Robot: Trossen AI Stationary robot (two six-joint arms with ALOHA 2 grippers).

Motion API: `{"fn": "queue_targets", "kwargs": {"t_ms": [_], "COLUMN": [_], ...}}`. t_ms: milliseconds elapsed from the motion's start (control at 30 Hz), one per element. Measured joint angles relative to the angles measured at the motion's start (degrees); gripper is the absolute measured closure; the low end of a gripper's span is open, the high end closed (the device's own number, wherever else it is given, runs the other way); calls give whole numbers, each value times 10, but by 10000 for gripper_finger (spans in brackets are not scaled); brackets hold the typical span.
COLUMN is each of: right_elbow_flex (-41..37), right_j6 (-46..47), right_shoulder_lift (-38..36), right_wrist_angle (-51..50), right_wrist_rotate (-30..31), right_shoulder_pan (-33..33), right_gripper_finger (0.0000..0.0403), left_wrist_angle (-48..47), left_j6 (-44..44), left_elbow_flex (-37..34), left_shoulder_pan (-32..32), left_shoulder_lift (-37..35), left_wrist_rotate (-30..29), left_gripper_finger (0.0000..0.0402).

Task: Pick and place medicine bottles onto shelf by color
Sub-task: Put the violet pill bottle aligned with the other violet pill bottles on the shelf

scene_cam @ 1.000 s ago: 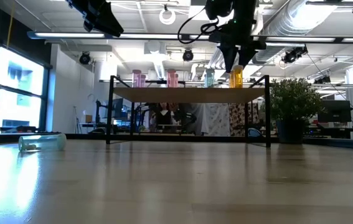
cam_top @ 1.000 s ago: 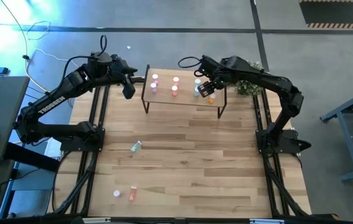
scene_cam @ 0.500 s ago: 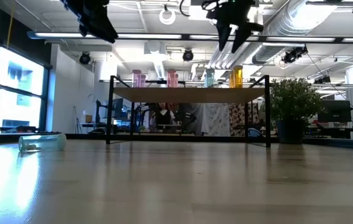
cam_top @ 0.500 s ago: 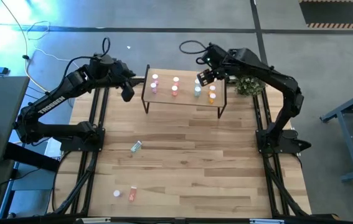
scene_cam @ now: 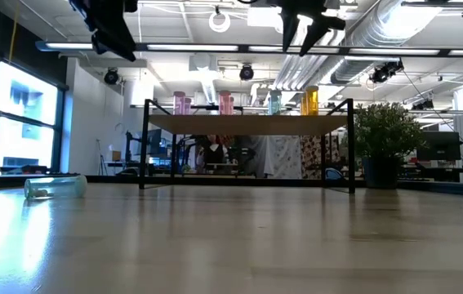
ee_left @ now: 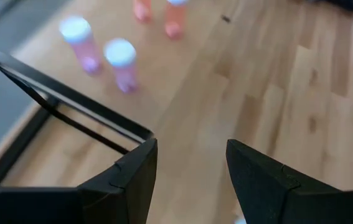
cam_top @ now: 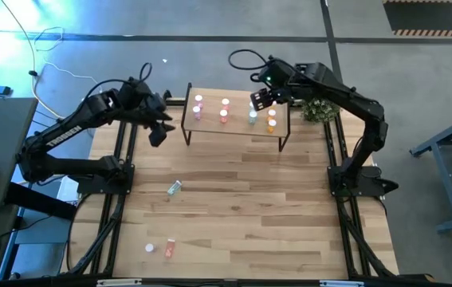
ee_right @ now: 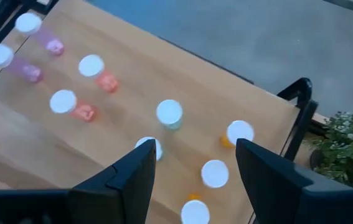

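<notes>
Since the earlier frame, our right claw (cam_top: 262,99) lifted off the shelf (cam_top: 237,127), spread and empty. Our left claw (cam_top: 156,134), also spread, should descend squarely over the green bottle (cam_top: 174,187).

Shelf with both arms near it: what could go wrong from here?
The right gripper hovers open just above the standing bottles on the shelf; a low sweep could topple them. The left gripper hangs by the shelf's left end and might clip its black frame. The green bottle lies on its side and may roll when gripped.
</notes>
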Motion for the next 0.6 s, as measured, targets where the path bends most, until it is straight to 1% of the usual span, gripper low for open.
{"fn": "queue_targets", "kwargs": {"t_ms": [133, 300, 433, 533, 600], "right_elbow_flex": [0, 0, 0, 0, 0], "right_j6": [-3, -40, -83, -112, -129], "right_shoulder_lift": [0, -3, -8, -16, -21], "right_wrist_angle": [0, 0, -5, -17, -25], "right_wrist_rotate": [-6, -8, -12, -14, -13], "right_shoulder_pan": [10, 19, 19, 18, 18], "right_gripper_finger": [190, 190, 190, 190, 190], "left_wrist_angle": [-34, -49, -61, -84, -105], "left_j6": [-43, -150, -237, -294, -325], "left_elbow_flex": [0, 0, 0, 0, 0], "left_shoulder_pan": [-38, -97, -160, -222, -263], "left_shoulder_lift": [-14, -34, -46, -49, -49], "left_wrist_rotate": [-1, -8, -53, -90, -105], "left_gripper_finger": [218, 218, 218, 218, 218]}}
